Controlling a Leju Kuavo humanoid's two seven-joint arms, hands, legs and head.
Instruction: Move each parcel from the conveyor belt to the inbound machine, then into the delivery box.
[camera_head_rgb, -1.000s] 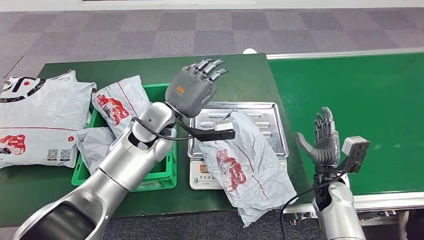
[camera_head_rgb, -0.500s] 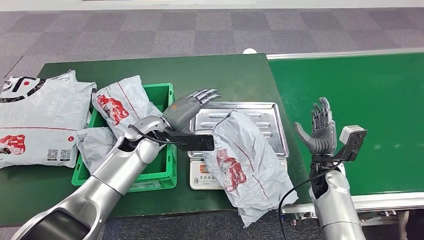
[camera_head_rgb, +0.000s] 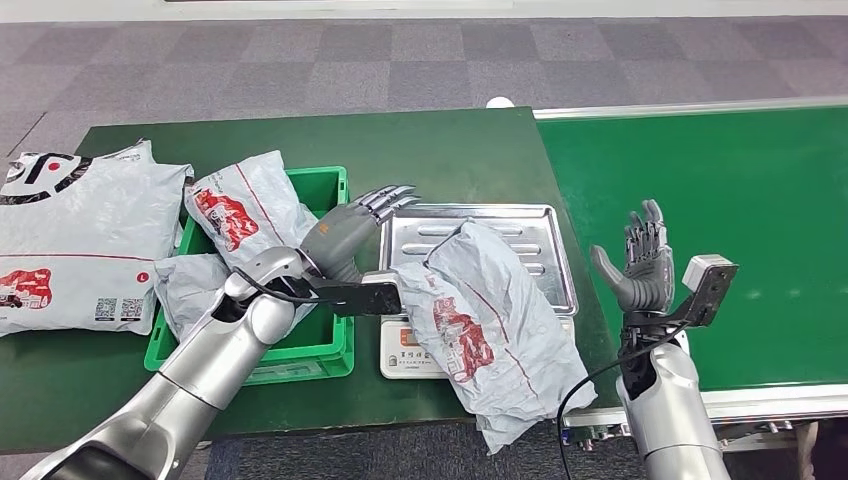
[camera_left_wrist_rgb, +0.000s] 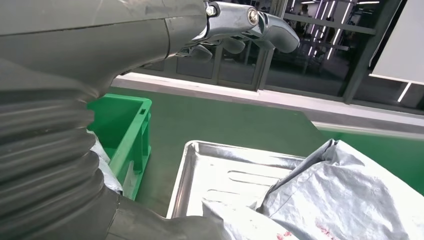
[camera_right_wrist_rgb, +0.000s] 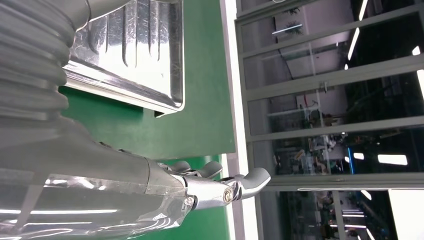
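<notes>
Green table (camera_head_rgb: 470, 140) on grey carpet tiles (camera_head_rgb: 300, 60), with the conveyor belt (camera_head_rgb: 720, 190) to its right. A grey parcel (camera_head_rgb: 480, 320) lies across the metal tray (camera_head_rgb: 540, 235) of the scale. The left robot hand (camera_head_rgb: 350, 230) has dropped low beside the green box (camera_head_rgb: 325, 340), fingers spread, empty. The right robot hand (camera_head_rgb: 645, 270) stays raised, released.

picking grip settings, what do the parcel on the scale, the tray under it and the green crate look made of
Parcel: looks like thin grey plastic film, a poly mailer; it is crumpled, creased and slightly shiny, with red print.
Tray: seems to be metal, probably stainless steel or aluminium; bright, reflective, with pressed ribs and fine scratches.
Crate: appears to be rigid moulded plastic, uniform glossy green with a slotted rim.
</notes>
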